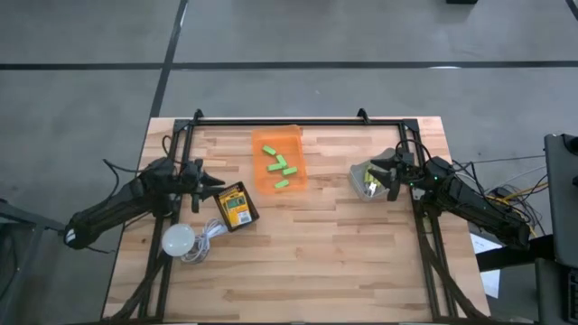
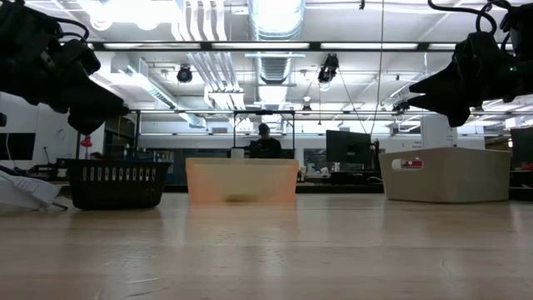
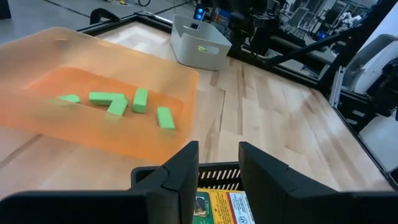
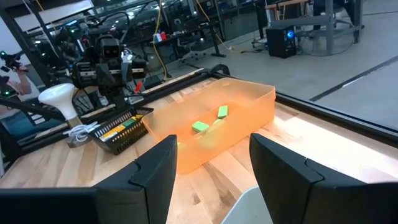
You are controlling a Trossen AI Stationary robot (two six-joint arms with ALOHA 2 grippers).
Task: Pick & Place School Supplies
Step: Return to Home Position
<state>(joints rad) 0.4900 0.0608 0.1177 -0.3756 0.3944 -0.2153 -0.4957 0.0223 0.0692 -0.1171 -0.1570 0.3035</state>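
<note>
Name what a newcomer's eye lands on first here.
The translucent orange tray between the two arms stands out, bright green blocks lying inside it. Flanking it, the left end effector hangs open by a black basket and the right end effector open over a grey bin.

We record the floor (image 1: 81, 36) as smooth grey concrete crossed by dark seams, filling the upper part of the high view. We list the bench (image 1: 298, 280) as pale wood planks, edged by a black metal frame (image 1: 280, 120). At the top of the low view we note the ceiling (image 2: 400, 25), with exposed silver ducting (image 2: 275, 21), rows of strip lights (image 2: 208, 46) and a bright glare at upper left. At centre we enter a dark monitor (image 2: 346, 146) and a person (image 2: 265, 140) seated far off. At the upper right of the right wrist view we add a computer tower (image 4: 281, 38).
</note>
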